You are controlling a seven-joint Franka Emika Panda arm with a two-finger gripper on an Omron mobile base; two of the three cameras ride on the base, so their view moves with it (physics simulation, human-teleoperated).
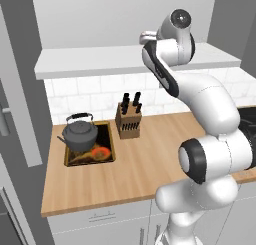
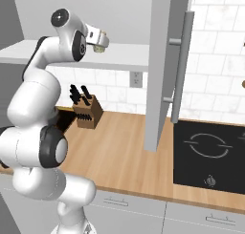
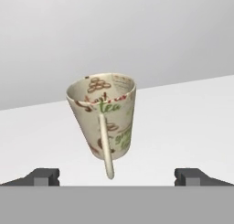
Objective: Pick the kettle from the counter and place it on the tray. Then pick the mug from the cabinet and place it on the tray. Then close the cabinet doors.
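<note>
My claw (image 3: 117,176) spread wide, gripping nothing. Mug (image 3: 104,120) just ahead between fingertips (image 3: 44,176), handle toward me, standing on white cabinet (image 1: 100,63) shelf. Down on counter (image 1: 145,164): kettle (image 1: 80,132) sits on tray (image 1: 106,154).

One kettle (image 1: 80,132), one tray (image 1: 106,148), one mug (image 3: 104,115), one knife block (image 1: 128,120).

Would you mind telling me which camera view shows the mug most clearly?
The hand view: the mug sits centred and close, upright on the white shelf, its handle facing the camera between the open jaws. The right base view shows a small part of it beside the hand. In the left base view the arm covers it.
</note>
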